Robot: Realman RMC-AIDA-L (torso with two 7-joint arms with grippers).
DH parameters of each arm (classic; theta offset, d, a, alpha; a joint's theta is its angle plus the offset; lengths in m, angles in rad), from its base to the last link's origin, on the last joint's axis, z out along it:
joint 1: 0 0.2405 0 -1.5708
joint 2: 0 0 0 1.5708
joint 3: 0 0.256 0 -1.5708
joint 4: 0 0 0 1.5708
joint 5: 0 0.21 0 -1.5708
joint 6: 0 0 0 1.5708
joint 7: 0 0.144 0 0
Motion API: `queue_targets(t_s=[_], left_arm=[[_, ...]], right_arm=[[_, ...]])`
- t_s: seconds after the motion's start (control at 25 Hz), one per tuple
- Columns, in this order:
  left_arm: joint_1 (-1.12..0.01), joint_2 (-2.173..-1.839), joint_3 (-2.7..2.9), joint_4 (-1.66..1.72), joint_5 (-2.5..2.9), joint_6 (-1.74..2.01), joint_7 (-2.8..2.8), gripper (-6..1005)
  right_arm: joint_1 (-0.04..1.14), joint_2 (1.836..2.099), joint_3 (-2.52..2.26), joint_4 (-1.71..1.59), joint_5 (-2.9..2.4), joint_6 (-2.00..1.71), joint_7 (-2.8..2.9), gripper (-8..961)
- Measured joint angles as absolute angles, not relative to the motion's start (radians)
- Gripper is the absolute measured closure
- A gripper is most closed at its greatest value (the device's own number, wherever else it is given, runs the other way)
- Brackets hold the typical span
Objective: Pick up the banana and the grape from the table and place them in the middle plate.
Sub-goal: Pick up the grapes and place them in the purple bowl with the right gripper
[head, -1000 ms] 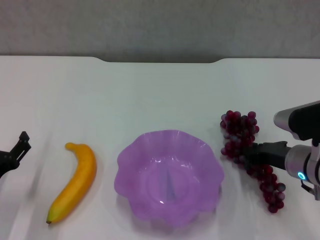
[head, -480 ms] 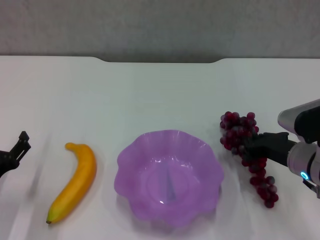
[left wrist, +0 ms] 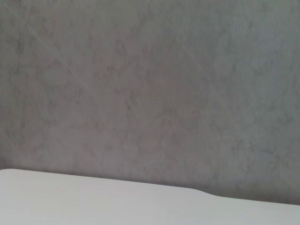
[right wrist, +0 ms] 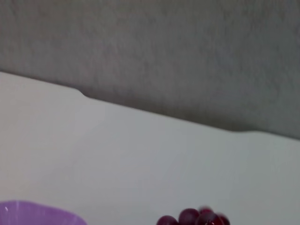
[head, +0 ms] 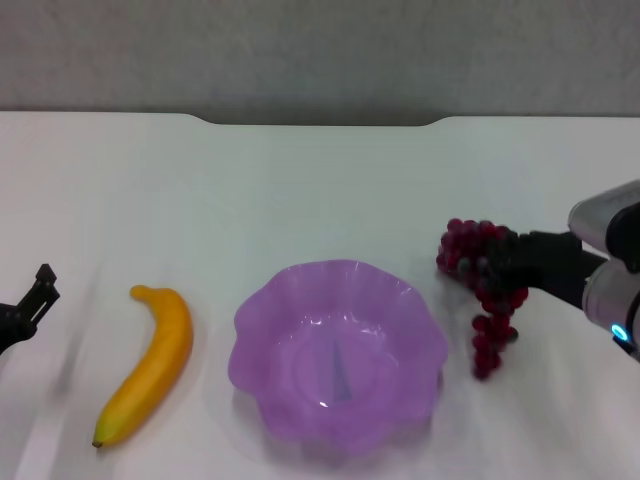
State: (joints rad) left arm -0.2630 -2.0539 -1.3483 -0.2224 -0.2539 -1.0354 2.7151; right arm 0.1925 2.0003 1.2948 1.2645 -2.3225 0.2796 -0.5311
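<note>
Lifted since a second ago, the elongated bunch of dark red-purple grapes (head: pixel 482 290) now hangs from the right tool (head: pixel 500 268) instead of lying along the white counter (head: pixel 320 190); its upper cluster is bunched at the black fingers and its tail dangles down just beside the right rim of the translucent purple scalloped plate (head: pixel 338 350). That tool is clamped on the bunch, near the counter's right edge. A few grapes (right wrist: pixel 192 218) and a sliver of the plate's rim (right wrist: pixel 37 213) show in the right wrist view.

Nothing else has shifted. The curved, glossy yellow-orange banana (head: pixel 150 364) lies on the counter to the left of the plate, apart from it, its dark tip toward the near edge. The left tool (head: pixel 30 305) sits parked at the counter's left edge, well apart from the banana; whether its fingers are apart or together I cannot tell.
</note>
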Motion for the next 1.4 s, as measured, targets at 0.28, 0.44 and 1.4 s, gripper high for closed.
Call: queue_targets(t_s=[0.28, 0.44, 1.4], left_arm=[[-0.262, -2.054, -1.348, -0.222, -0.255, -1.037, 2.715, 93], [-0.262, -2.054, -1.348, -0.222, -0.255, -1.037, 2.715, 93], [-0.271, -2.054, -1.344, -0.236, -0.255, -1.039, 2.715, 92]], right_arm=[[0.157, 2.000, 1.315, 1.389, -2.362, 0.332, -0.547, 801], [0.157, 2.000, 1.329, 1.446, -2.378, 0.363, -0.547, 803], [0.423, 2.005, 1.168, 1.374, -2.319, 0.422, -0.537, 810]])
